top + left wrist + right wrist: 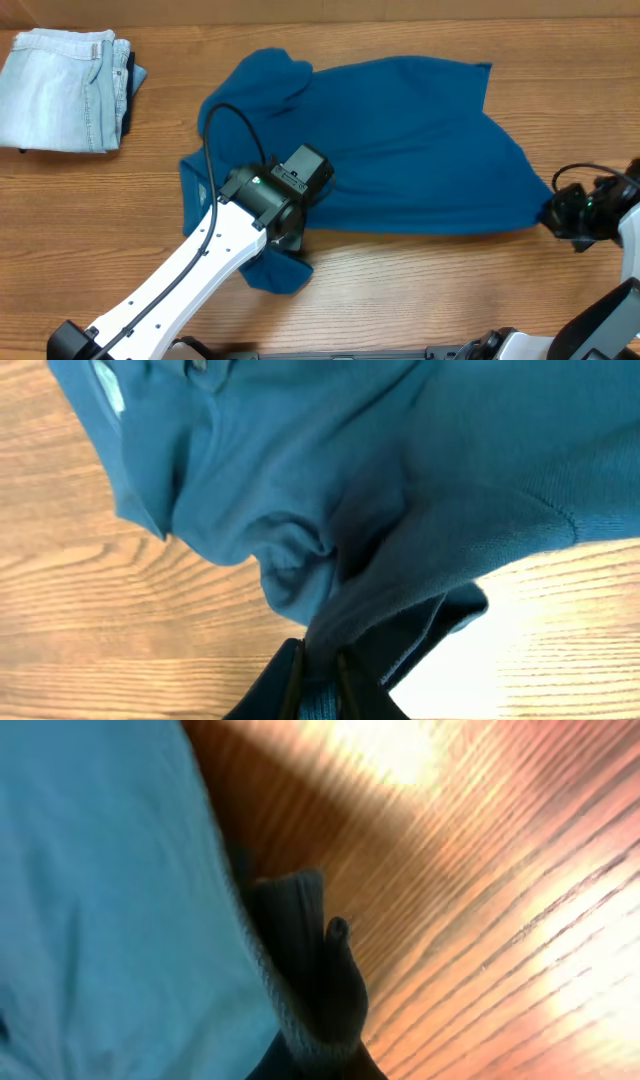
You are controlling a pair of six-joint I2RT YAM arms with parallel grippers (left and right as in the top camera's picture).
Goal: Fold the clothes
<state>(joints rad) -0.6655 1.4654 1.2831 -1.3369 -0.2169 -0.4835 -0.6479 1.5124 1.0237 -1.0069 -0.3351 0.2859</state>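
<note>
The clothes, a deep teal-blue polo shirt (400, 140), lie spread and rumpled across the middle of the wooden table. My left gripper (292, 238) sits at the shirt's near left part. In the left wrist view, that gripper (320, 665) is shut on a bunched fold of the shirt (400, 460), with knit fabric pinched between the jaws. My right gripper (552, 212) is at the shirt's near right corner. In the right wrist view, this gripper (320, 1055) is shut on the ribbed hem edge (300, 950) of the shirt (100, 900).
Folded pale denim jeans (65, 90) lie at the far left corner of the table (450, 290). The left arm's black cable (215, 130) loops over the shirt's left side. A cardboard wall runs along the back edge.
</note>
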